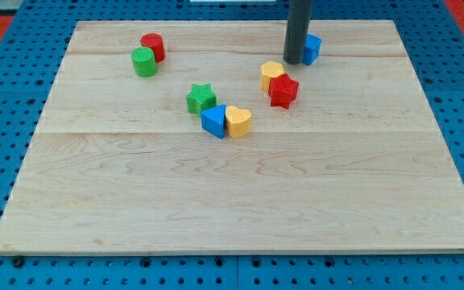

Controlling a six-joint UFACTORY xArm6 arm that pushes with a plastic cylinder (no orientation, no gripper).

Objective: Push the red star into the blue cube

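Observation:
The red star (283,91) lies on the wooden board right of centre near the view's top. It touches a yellow block (271,75) at its upper left. The blue cube (311,48) sits above and to the right of the star, partly hidden behind my rod. My tip (293,61) rests on the board just left of the blue cube and above the yellow block and the star, a short gap from both.
A green star (201,98), a blue block (213,122) and a yellow heart (238,121) cluster near the board's middle. A red cylinder (153,47) and a green cylinder (143,62) stand at the upper left. The board's far edge (232,22) is close.

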